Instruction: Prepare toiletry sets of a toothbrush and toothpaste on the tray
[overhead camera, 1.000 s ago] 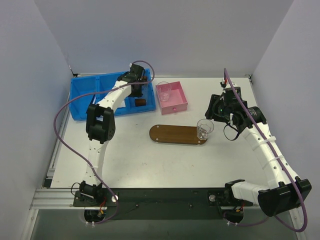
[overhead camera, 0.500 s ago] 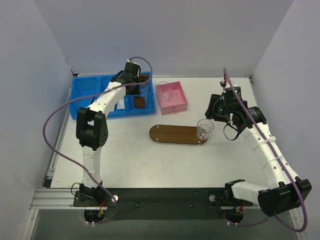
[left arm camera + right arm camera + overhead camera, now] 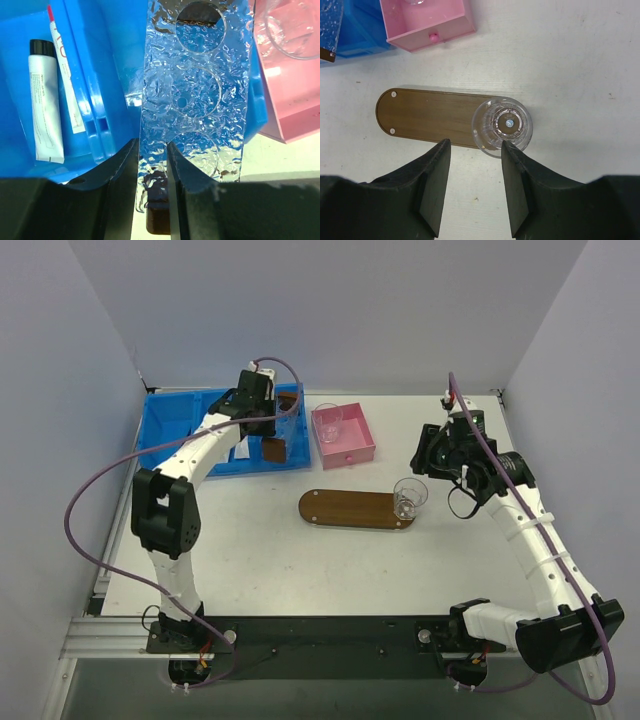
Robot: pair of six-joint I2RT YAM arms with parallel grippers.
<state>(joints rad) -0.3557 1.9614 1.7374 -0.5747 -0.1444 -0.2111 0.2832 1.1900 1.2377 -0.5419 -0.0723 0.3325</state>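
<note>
Left pincer (image 3: 152, 150), pinching a clear dimpled plastic strip (image 3: 195, 95) above the blue plastic bin (image 3: 110, 60), seems mid-retrieval; the white black-capped toothpaste tube (image 3: 45, 115) likely needs grasping next.

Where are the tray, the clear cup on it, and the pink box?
tray (image 3: 425, 115), right wrist view, bare wood left of its centre.
clear cup (image 3: 502, 124), right wrist view, middle of its base.
pink box (image 3: 350, 454), top external view, its near wall.
</note>
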